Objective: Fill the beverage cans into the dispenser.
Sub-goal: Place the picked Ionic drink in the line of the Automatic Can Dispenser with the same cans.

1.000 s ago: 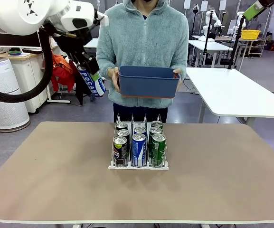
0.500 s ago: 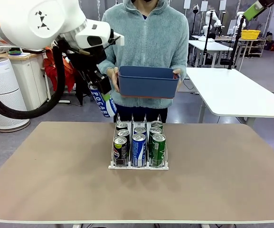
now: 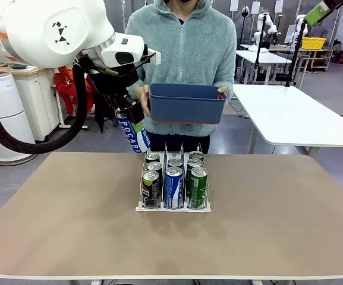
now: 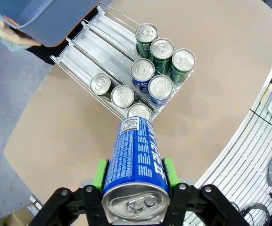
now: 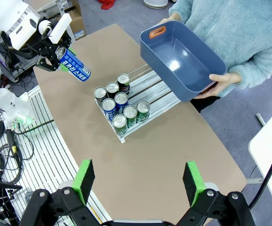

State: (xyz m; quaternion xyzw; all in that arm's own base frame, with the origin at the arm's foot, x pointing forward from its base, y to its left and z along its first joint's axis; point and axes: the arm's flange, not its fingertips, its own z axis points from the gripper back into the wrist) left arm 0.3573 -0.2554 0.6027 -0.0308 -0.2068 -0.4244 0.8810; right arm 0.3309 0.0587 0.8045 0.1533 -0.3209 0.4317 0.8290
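Progress check for you, operator: over the last second the left gripper (image 3: 134, 127) has swung from the upper left of the front frame toward centre and dropped lower, and it now hangs high, in front and to the left of the dispenser (image 3: 173, 208), well away from the dark-blue bin (image 3: 186, 102) the person holds at chest height. Its green pads are clamped on a blue can (image 3: 134, 133) with white lettering, carried tilted, base down and forward; in the left wrist frame that blue can (image 4: 135, 162) runs up from bottom centre, its base pointing at the near corner of the rack. Dispenser sits mid-table, three lanes, with three, two and three cans already queued against the white front lip: dark ones on the picture's left, blue in the middle, green (image 3: 198, 185) on the right. Rear stretches of all three lanes look bare in the right wrist frame. Right gripper (image 5: 138, 181) hangs high above the table, jaws spread wide, holding nothing. You can read the shift as approach nearly done; I judge the blue can is headed for the middle lane's rear opening, not yet over it.
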